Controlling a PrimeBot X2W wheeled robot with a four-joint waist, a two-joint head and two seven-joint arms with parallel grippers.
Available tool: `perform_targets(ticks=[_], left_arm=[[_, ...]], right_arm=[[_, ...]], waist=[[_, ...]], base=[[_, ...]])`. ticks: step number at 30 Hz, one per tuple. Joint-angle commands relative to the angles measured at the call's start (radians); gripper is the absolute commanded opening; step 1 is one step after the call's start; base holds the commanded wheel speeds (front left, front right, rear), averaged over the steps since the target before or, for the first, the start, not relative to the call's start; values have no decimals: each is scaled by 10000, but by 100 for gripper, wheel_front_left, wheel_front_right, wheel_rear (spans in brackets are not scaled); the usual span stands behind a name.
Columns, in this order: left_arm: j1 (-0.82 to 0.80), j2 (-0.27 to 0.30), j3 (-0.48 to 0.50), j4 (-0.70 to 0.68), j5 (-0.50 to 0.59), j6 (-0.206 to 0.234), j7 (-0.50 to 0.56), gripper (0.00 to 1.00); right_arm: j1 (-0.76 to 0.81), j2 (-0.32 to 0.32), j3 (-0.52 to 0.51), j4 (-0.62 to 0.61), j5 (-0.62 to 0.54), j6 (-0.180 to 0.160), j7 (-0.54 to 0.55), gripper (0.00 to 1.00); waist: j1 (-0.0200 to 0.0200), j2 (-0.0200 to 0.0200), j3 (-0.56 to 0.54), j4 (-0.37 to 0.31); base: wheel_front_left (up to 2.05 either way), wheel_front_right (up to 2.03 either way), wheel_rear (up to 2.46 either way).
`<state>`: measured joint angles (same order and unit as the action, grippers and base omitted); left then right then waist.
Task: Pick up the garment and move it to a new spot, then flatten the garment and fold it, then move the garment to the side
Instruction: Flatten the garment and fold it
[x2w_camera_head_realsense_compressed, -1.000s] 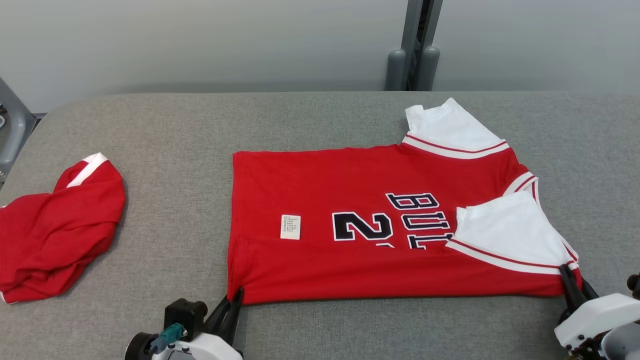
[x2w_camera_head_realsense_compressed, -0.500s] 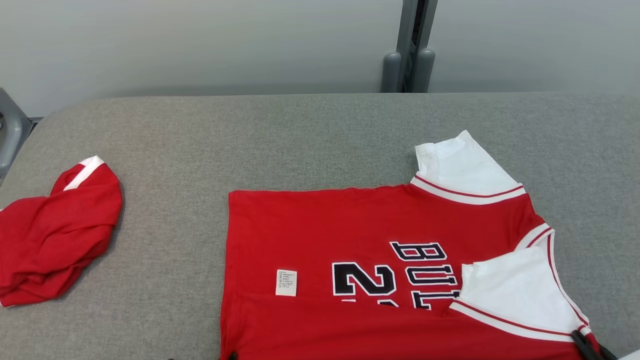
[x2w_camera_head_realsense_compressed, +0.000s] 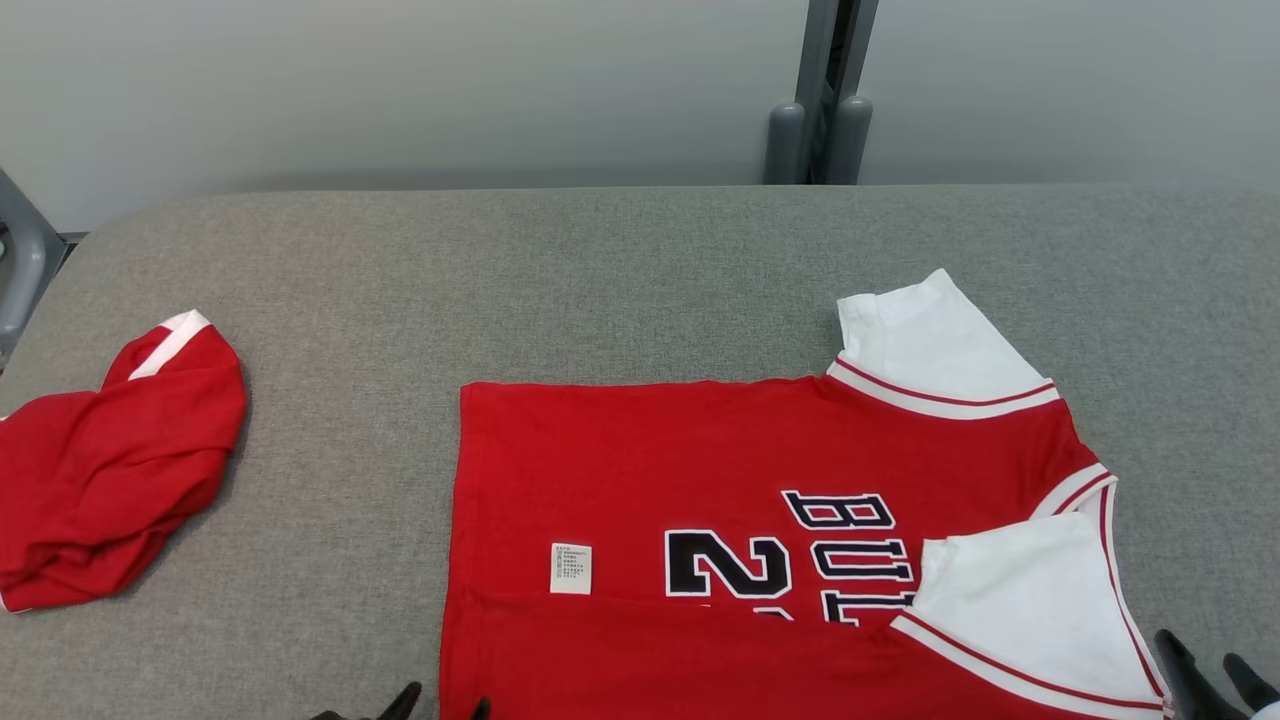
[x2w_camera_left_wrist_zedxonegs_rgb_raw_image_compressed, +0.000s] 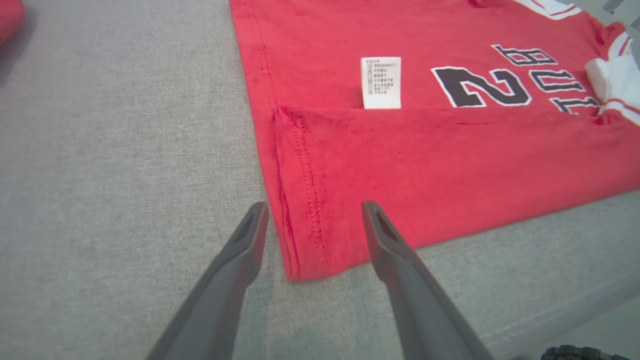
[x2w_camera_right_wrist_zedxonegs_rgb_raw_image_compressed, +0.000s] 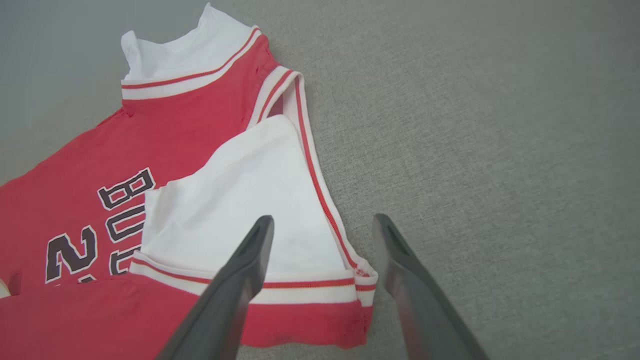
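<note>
The garment (x2w_camera_head_realsense_compressed: 700, 460) is a red jersey with white sleeves and black lettering, lying flat on the grey table (x2w_camera_head_realsense_compressed: 600, 270). Its near long edge is folded over and its near sleeve lies on top. My left gripper (x2w_camera_head_realsense_compressed: 440, 706) is open at the bottom hem corner. In the left wrist view that gripper (x2w_camera_left_wrist_zedxonegs_rgb_raw_image_compressed: 314, 207) straddles the folded hem of the garment (x2w_camera_left_wrist_zedxonegs_rgb_raw_image_compressed: 450, 160) without pinching it. My right gripper (x2w_camera_head_realsense_compressed: 1200, 660) is open beside the shoulder corner. In the right wrist view this gripper (x2w_camera_right_wrist_zedxonegs_rgb_raw_image_compressed: 322, 220) hovers over the white sleeve of the garment (x2w_camera_right_wrist_zedxonegs_rgb_raw_image_compressed: 190, 125).
A second red garment (x2w_camera_head_realsense_compressed: 110, 470) lies crumpled at the table's left side. A grey post (x2w_camera_head_realsense_compressed: 820, 100) stands behind the far edge, against a pale wall. Bare grey table stretches behind the jersey and to its right.
The jersey was dragged toward me by its near edge. Both grippers, shut on that edge before, have opened and let it go.
</note>
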<state>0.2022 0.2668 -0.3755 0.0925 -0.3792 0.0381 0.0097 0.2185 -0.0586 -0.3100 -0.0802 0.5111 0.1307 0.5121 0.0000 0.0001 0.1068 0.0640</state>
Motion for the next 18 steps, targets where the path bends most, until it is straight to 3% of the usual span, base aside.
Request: perform_targets(ticks=[1,7,10,18], left_arm=[[51,89,160,-125,-43,127,-113,100],[-271,327,539,-288,-30,334,-174,100],[-697,537,868,-465,92,543,-375,100],[-1730,163,1398,-509,31,881,-1536,100]], right_arm=[[-224,-14,-112,43,-119,1,-175,100],[-785,-256,81,-41,-444,1,-895,100],[-1280,-708,615,-136,-645,3,-1994,100],[-1974,-1268,1576,67,-1005,1,-4333,100]], waist=[[0,-1,-19,7],[0,-1,-25,33],[0,-1,-72,72],[0,-1,-91,-35]], base=[[0,0,0],[0,0,0],[0,0,0],[0,0,0]])
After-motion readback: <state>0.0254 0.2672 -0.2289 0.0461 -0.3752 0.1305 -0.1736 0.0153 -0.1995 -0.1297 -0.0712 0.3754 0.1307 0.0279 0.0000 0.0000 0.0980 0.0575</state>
